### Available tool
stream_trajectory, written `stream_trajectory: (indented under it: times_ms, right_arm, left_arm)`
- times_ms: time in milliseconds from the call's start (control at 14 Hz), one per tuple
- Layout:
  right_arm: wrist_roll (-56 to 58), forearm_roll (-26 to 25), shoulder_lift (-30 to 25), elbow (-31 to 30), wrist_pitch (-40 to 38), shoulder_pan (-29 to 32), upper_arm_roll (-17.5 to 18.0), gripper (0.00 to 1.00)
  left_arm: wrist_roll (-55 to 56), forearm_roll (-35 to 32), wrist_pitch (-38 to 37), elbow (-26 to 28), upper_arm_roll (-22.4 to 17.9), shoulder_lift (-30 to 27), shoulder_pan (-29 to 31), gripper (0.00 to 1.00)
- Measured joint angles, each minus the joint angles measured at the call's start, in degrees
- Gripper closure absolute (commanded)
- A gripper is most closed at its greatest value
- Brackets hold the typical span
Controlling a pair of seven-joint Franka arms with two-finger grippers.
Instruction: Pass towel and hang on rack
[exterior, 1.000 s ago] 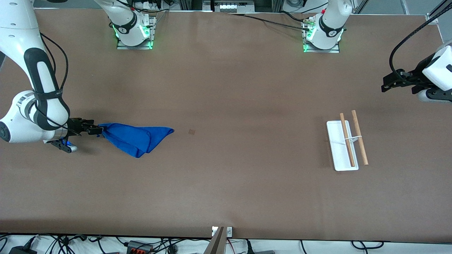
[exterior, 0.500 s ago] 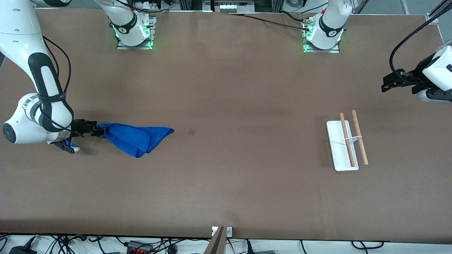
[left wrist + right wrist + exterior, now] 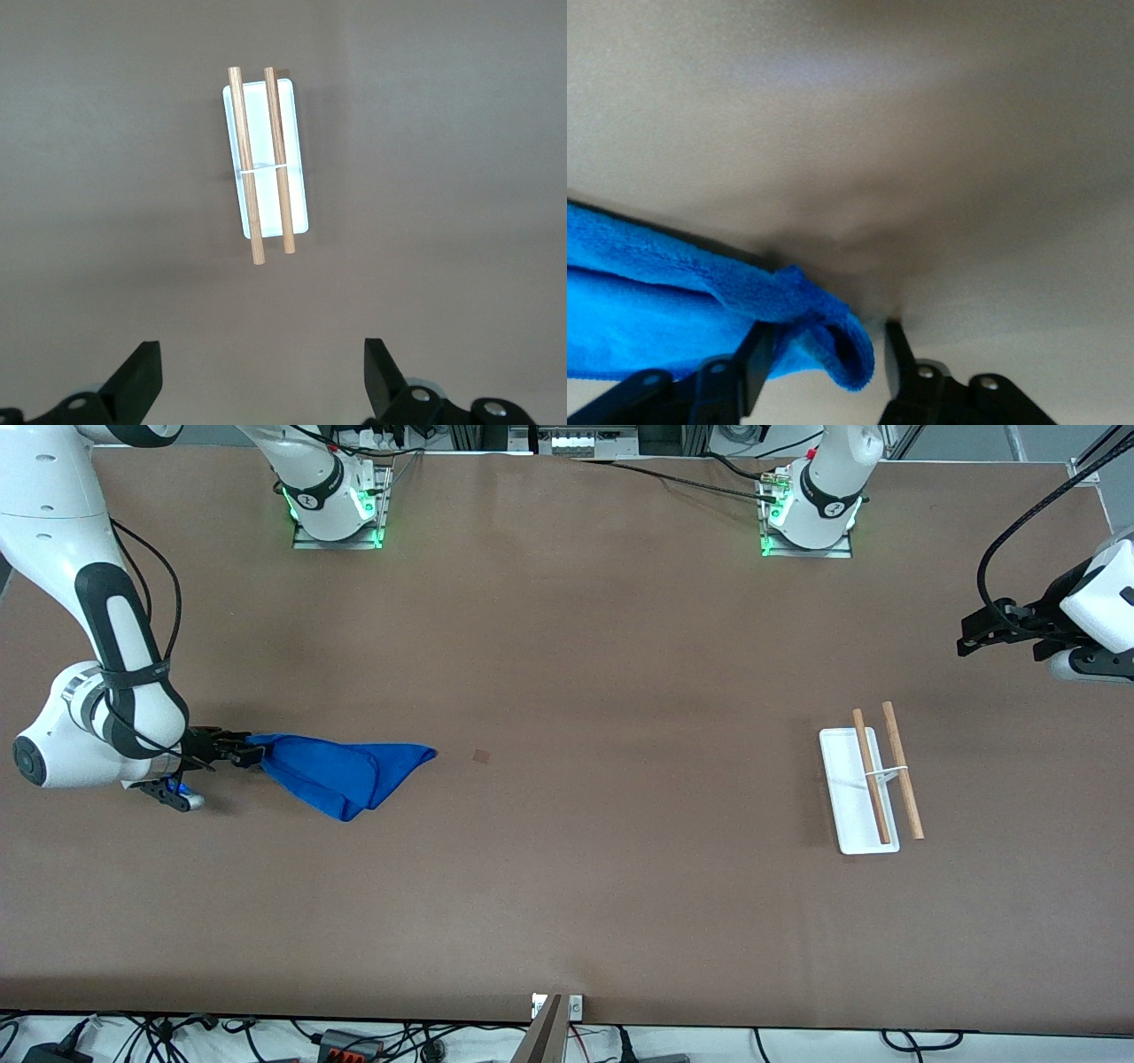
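Note:
The bright blue towel [image 3: 341,775] lies crumpled on the table toward the right arm's end. My right gripper [image 3: 248,754] is low at the towel's corner. In the right wrist view its jaws stand apart on either side of a folded edge of the towel [image 3: 819,323], and one finger [image 3: 897,354] is not touching the cloth. The rack [image 3: 873,779], a white tray with two wooden rods, stands toward the left arm's end and also shows in the left wrist view [image 3: 266,164]. My left gripper [image 3: 967,640] is open and empty, held above the table near that end, apart from the rack.
The brown table [image 3: 567,691] has a small dark mark [image 3: 481,755] near its middle. The two arm bases [image 3: 337,505] stand along its edge farthest from the front camera. Cables run along the nearest edge.
My right arm has lowered a little at the towel's corner, and its fingers have partly closed. The towel, the rack and the left arm have not moved.

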State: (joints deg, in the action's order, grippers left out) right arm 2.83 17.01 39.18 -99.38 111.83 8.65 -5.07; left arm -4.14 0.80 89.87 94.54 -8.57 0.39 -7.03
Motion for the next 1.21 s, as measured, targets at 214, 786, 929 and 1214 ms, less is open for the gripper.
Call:
stream_trajectory:
  times_ms: [214, 786, 929, 1214]
  right_arm:
    - [1.4, 0.0, 0.0, 0.3, -0.1, 0.0, 0.1, 0.95]
    - [2.6, 0.0, -0.9, 6.5, -8.7, -1.2, 0.6, 1.0]
    - [2.4, 0.0, -2.5, 14.0, -16.5, -3.2, 0.8, 1.0]
    - [1.1, -0.2, -4.1, 24.6, -26.2, -11.0, 1.1, 1.0]
  left_arm:
    - [0.0, 0.0, 0.0, 0.0, 0.0, 0.0, 0.0, 0.0]
    - [0.0, 0.0, 0.0, 0.0, 0.0, 0.0, 0.0, 0.0]
    - [0.0, 0.0, 0.0, 0.0, 0.0, 0.0, 0.0, 0.0]
    - [0.0, 0.0, 0.0, 0.0, -0.1, 0.0, 0.0, 0.0]
